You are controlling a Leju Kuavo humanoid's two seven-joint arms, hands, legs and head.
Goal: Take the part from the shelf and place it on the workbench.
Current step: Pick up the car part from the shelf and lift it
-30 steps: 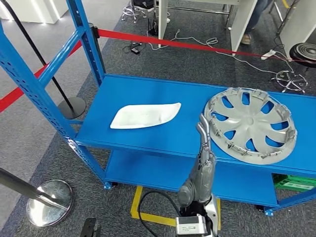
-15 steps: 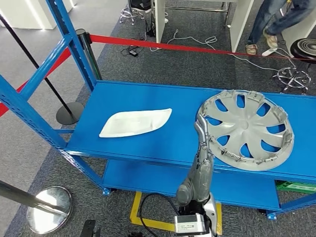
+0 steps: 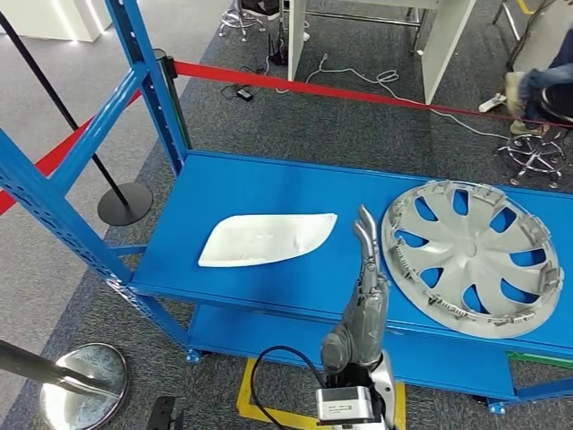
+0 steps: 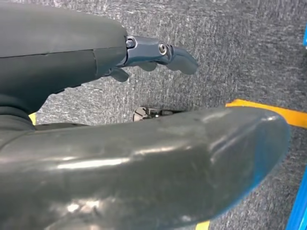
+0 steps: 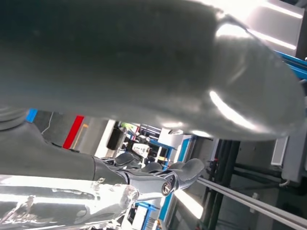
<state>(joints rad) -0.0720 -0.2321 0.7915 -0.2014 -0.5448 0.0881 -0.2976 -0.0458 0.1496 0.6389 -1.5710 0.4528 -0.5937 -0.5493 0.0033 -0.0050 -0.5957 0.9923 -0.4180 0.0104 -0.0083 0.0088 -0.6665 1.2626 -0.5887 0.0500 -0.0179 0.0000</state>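
At six o'clock in the head view the right hand [image 3: 365, 278] rises on its silver arm, fingers straight, lying close together and pointing up toward the shelf; it holds nothing. It stands in front of the shelf's near edge, in the gap between the two parts, touching neither, which suggests an approach rather than a grasp. The left hand [image 4: 155, 50] hangs low over grey carpet and a strip of yellow floor tape [image 4: 267, 112]. Its thumb and one dark finger lie apart with nothing between them, so it looks idle.

On the blue shelf [image 3: 223, 184] the white panel [image 3: 267, 238] lies flat at about ten o'clock from the right hand, long side along the shelf. The wheel cover [image 3: 473, 258] lies at two o'clock with its inner side up, clips showing around the rim, its near rim close to the shelf's front edge. Both lie flat and loose, so either could be the part; the pictures do not settle which. The workbench is not seen here.

The shelf deck is smooth painted metal, with a second deck below and blue uprights at nine to eleven o'clock. Beyond, at twelve o'clock, a red barrier tape [image 3: 324, 90] runs across grey carpet, with cables, table legs and a stool [image 3: 537, 148] behind it. A person's foot [image 3: 515, 85] shows at two o'clock.
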